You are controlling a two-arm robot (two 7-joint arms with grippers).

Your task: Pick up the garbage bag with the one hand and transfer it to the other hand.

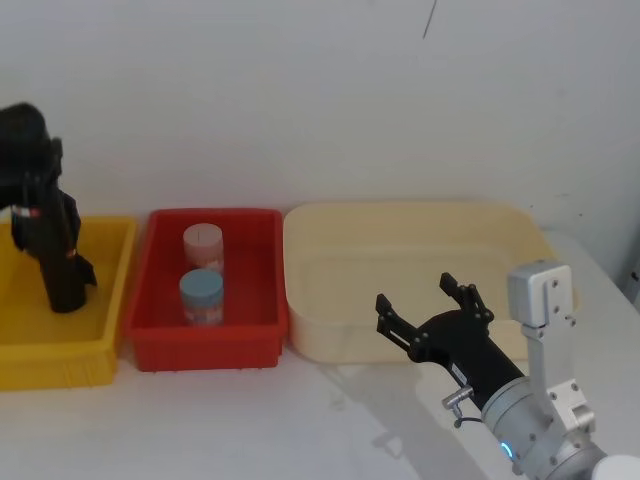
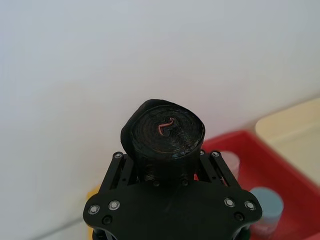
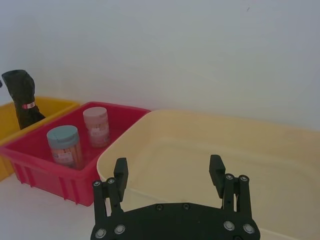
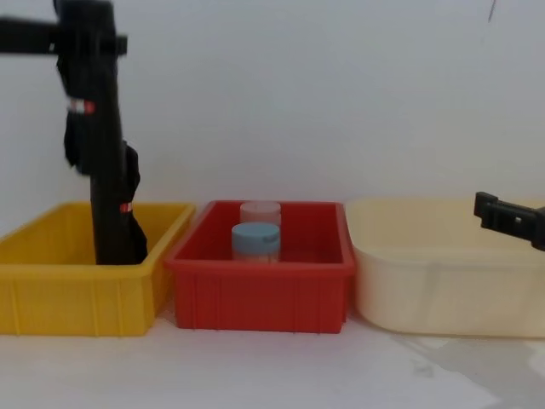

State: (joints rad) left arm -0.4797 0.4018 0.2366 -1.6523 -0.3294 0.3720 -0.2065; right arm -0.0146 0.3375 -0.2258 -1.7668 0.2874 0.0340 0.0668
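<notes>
Bag (image 4: 83, 128) aloft at far left, right gripper (image 1: 418, 293) empty.
Fingers of the left gripper (image 2: 166, 162) clamped near the bag's top end, roll hanging upright over the yellow bin (image 4: 51, 290), just beside a slim roll (image 4: 115, 234) standing in it. Then red bin (image 4: 260, 294) holding a blue-lidded jar (image 4: 255, 243) and a pink jar (image 4: 260, 210) behind it, then cream tub (image 4: 426, 290). At the tub's front edge, above the table (image 4: 255, 366), right gripper fingers spread wide apart.
</notes>
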